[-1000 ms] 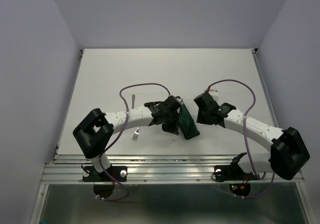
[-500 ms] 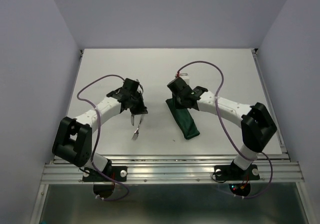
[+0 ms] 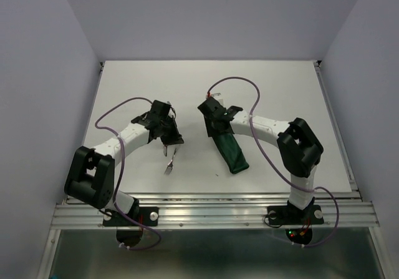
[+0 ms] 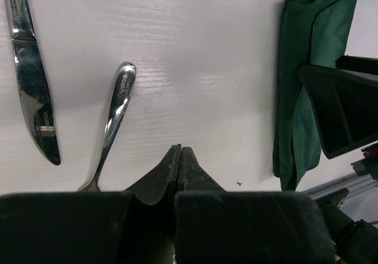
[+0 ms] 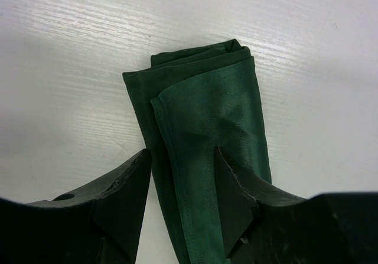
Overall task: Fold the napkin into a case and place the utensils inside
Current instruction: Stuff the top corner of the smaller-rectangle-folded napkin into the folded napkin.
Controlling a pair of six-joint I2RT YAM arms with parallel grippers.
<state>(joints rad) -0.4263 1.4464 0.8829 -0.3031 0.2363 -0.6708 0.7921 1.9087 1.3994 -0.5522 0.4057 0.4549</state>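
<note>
The napkin (image 3: 232,152) lies folded into a narrow dark green case (image 5: 207,110), slanting across the table's middle. My right gripper (image 5: 181,152) stands open over its far end. One finger is beside the cloth's left edge and the other is above its middle. The same gripper (image 3: 215,122) also shows from above. The utensils lie left of the case: a silver knife (image 4: 29,87) and a fork (image 4: 118,107), the fork (image 3: 169,164) also visible from above. My left gripper (image 4: 179,149) is shut and empty, hovering just right of the fork's handle.
The white table (image 3: 124,92) ends in a metal rail (image 3: 206,210) at the near edge. Purple cables (image 3: 234,80) arch above both arms. The right gripper's black body (image 4: 345,107) sits over the cloth in the left wrist view.
My left arm swung left, off the napkin, to the cutlery, staying shut. My right arm moved left onto the napkin's far end and its jaws spread wider.
</note>
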